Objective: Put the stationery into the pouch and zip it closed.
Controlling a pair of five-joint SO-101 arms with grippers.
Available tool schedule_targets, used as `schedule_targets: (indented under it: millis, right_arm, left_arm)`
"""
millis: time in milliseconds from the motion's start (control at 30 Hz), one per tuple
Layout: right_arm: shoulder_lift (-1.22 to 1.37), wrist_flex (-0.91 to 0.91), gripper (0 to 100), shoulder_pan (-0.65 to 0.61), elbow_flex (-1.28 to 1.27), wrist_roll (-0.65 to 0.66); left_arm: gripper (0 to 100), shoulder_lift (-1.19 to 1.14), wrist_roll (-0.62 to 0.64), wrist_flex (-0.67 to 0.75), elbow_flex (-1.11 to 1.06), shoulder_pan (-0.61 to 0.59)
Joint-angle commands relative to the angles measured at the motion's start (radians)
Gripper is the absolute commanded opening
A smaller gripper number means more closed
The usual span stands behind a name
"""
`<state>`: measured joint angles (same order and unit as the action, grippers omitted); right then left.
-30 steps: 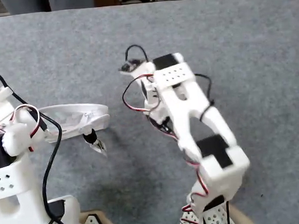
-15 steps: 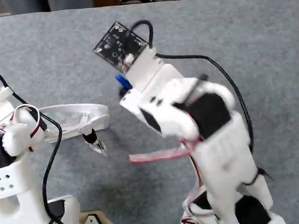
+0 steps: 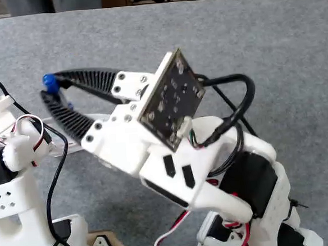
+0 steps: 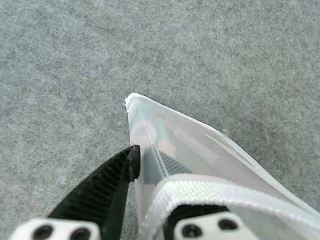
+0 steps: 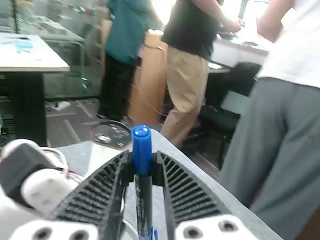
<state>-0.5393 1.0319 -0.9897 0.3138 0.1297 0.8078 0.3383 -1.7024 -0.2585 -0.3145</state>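
The left arm [image 3: 12, 167] is standing at the left edge of the bench [image 3: 270, 36]. In its wrist view the left claw [image 4: 146, 161] is pinching narrow on the pouch [image 4: 200, 160]. One black finger [image 4: 107, 187] is pressing the outside of the pouch's wall. The other finger is showing dimly through the translucent wall from behind. The pouch's white zip band is running across just in front of the claw's base. The pouch's pointed corner is sticking out past the fingertips over the grey bench [image 4: 70, 55]. Blurred shapes are showing through the wall, and I cannot tell what they are.

In the high view the pouch [image 3: 69, 140] is lying just right of the left arm. It is mostly covered by the right arm [image 3: 212, 170], which is stretching leftward across it from the lower right.

The right claw [image 3: 50, 89] is holding a blue pen [image 3: 49, 81], with its ribbed black fingers closing in on the barrel from both sides. In the right wrist view the right claw [image 5: 142, 161] is gripping the pen [image 5: 141, 150] near its fingertips, and the capped end is poking out past them. This claw is pointing outward toward the room, not down at the bench. From above, the pen's cap is sitting near the pouch's far left end, beyond its edge and close to the left arm. I cannot tell whether pen and pouch are touching.
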Motion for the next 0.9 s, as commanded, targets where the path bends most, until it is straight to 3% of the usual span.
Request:
schedule_targets:
  millis: [0,367,700,867]
  right_arm:
    - [-0.007,-0.040,1.2,-0.025,-0.062,-0.009]
    - [-0.168,-0.175,1.2,-0.018,-0.426,-0.011]
    - [-0.205,-0.224,2.1,0.054,-0.538,0.025]
    - [-0.205,-0.167,22.1,0.054,-0.535,0.120]
  left_arm:
    - [3,0.021,0.002,0.017,0.021,0.001]
    - [3,0.021,0.002,0.018,0.021,-0.001]
    - [3,0.021,0.002,0.020,0.021,-0.001]
    - [3,0.021,0.002,0.020,0.021,-0.001]
